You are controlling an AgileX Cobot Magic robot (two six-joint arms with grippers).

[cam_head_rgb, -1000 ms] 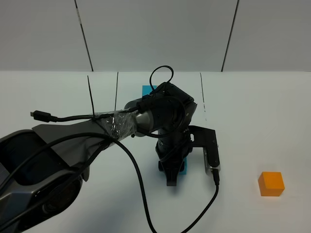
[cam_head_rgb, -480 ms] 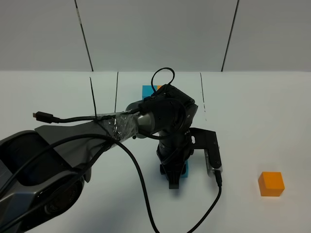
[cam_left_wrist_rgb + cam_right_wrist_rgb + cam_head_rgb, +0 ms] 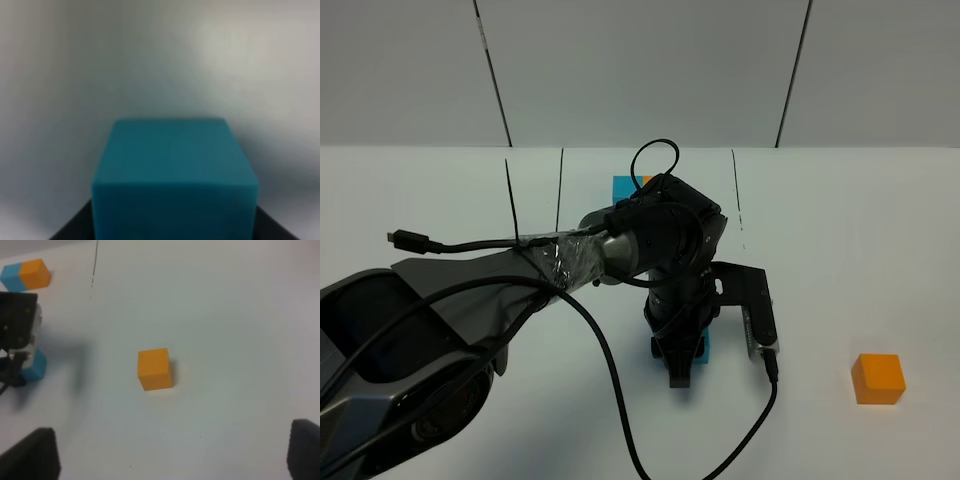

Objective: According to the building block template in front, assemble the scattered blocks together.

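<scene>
My left gripper (image 3: 676, 372) reaches across the middle of the table and points down, shut on the cyan-blue cube (image 3: 699, 346). That cube (image 3: 175, 175) fills the left wrist view between the dark jaws. The orange cube (image 3: 878, 378) lies alone at the front right, well apart from the blue one. In the right wrist view the orange cube (image 3: 155, 369) sits ahead of my open right gripper (image 3: 170, 457), with nothing between its fingers. The template (image 3: 25, 274), a short blue-orange bar, lies at the back; in the exterior view the template (image 3: 623, 185) is mostly hidden behind the left arm.
A black cable (image 3: 610, 380) trails from the left arm over the table's front. Thin black lines (image 3: 508, 200) mark the white tabletop. A pale panelled wall (image 3: 640, 70) closes off the back.
The left wrist has shifted very slightly, with the blue cube still in its grip. The orange cube has not moved.
</scene>
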